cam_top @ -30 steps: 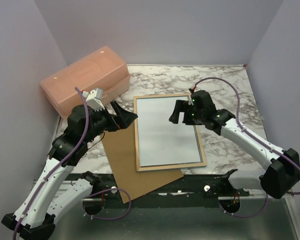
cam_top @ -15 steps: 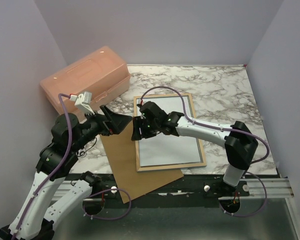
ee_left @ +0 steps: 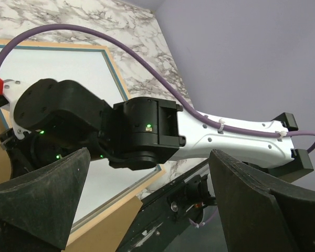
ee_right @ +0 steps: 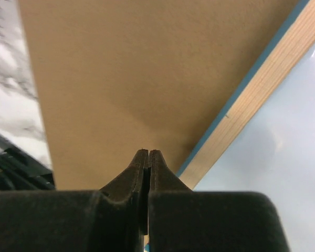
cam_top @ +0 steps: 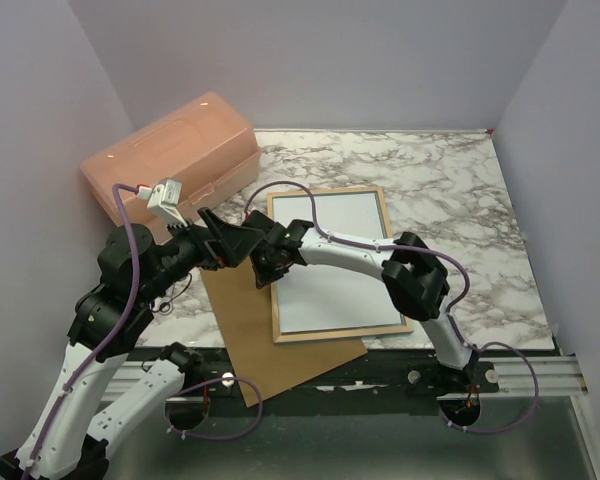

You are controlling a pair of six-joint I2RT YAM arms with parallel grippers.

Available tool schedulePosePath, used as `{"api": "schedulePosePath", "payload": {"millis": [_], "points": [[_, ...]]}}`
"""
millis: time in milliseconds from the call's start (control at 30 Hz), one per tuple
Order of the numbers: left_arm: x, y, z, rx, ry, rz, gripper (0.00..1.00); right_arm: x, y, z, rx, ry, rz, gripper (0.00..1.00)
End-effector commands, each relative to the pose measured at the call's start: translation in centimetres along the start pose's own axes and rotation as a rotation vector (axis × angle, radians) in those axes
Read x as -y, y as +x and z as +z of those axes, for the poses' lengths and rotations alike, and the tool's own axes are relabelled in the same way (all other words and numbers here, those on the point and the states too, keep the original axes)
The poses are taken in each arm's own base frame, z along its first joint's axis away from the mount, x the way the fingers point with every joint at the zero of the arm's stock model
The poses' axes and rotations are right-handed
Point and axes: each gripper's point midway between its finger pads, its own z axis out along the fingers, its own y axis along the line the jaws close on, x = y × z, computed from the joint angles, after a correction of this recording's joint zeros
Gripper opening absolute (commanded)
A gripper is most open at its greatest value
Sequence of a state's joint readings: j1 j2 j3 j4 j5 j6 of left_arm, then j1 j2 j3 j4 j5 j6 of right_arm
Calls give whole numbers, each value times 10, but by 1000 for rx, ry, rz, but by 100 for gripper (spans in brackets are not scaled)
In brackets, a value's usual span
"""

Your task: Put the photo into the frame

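The frame (cam_top: 399, 282) lies flat on the marble with its pale wood reverse up, a thin blue edge showing on its rail (ee_right: 252, 100). A white sheet (cam_top: 340, 270) fills its opening; no print shows, so I cannot tell whether it is the photo. My right gripper (cam_top: 265, 262) reaches across the frame to its left rail. It is shut on nothing, tips (ee_right: 148, 152) just above the brown backing board (ee_right: 136, 68). My left gripper (cam_top: 235, 240) hangs open close to the right wrist, which fills the space ahead of its wide-spread fingers (ee_left: 37, 205).
The brown backing board (cam_top: 250, 330) lies askew at the frame's left, its corner past the table's near edge over the black rail (cam_top: 380, 375). A salmon plastic box (cam_top: 170, 160) stands at the back left. Purple walls close in on both sides.
My right arm has swung left across the frame from its right side to its left rail, and its gripper went from open to shut. The left gripper shifted slightly.
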State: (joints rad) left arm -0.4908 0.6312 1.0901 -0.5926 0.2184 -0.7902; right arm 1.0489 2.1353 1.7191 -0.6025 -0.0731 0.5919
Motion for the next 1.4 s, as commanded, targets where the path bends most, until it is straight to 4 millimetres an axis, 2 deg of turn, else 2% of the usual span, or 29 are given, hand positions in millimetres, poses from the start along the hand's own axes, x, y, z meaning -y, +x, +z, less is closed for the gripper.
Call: {"api": "schedulePosePath", "payload": {"millis": [0, 167, 300, 533, 700, 967, 1367], "points": [[2, 0, -2, -11, 5, 1, 99, 29, 25, 13, -93, 167, -45, 0], [-3, 4, 0, -25, -17, 1, 99, 52, 32, 15, -107, 282, -48, 0], [-4, 2, 1, -18, -23, 0, 99, 69, 30, 2, -74, 374, -44, 0], [-11, 10, 8, -55, -41, -16, 99, 99, 29, -15, -38, 501, -41, 0], [-15, 16, 15, -80, -48, -25, 99, 128, 35, -24, -44, 543, -5, 0], [-22, 24, 24, -121, -68, -34, 99, 163, 29, -49, -5, 545, 77, 0], [-65, 61, 53, -273, -198, -72, 98, 207, 36, -63, -13, 571, 154, 0]]}}
